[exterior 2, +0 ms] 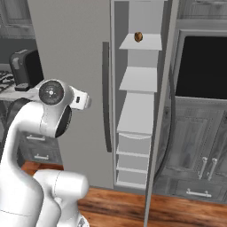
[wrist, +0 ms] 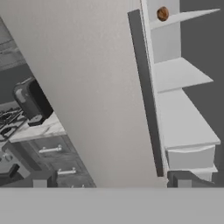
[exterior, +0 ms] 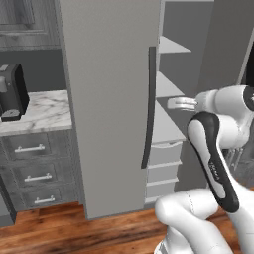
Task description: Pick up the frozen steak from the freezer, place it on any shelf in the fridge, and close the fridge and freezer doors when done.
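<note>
Gripper (wrist: 111, 178): the two dark tips show at 6 o'clock in the hand view, well spread, nothing between them, touching nothing. In the base views the hand end of the arm is hard to make out; the left base view shows a pale stub near the freezer shelves, jaw gap unreadable there.

Ahead of the tips stands a tall flat grey door (wrist: 87, 87) with a long dark bar handle (wrist: 146, 92), facing the camera. Whether it is fully shut I cannot tell.

At 3 o'clock of that door the freezer (exterior 2: 138, 111) stands open: opaque pale shelves, drawers below. Its own door (exterior 2: 162, 111) is seen edge-on in the right base view, swung out at 3 o'clock of the shelves.

The frozen steak (exterior 2: 138, 37) sits on the top freezer shelf (exterior 2: 144, 44), a small brownish lump near the shelf's middle in the right base view; the hand view has it at 1 o'clock (wrist: 162, 14). In the left base view the top shelf is cut by the door edge, no steak to be made out.

At 9 o'clock a marble table (exterior: 42, 111) carries a dark appliance (exterior: 12, 92), drawers beneath. The right base view adds a dark wall oven (exterior 2: 201, 66) at 3 o'clock.
</note>
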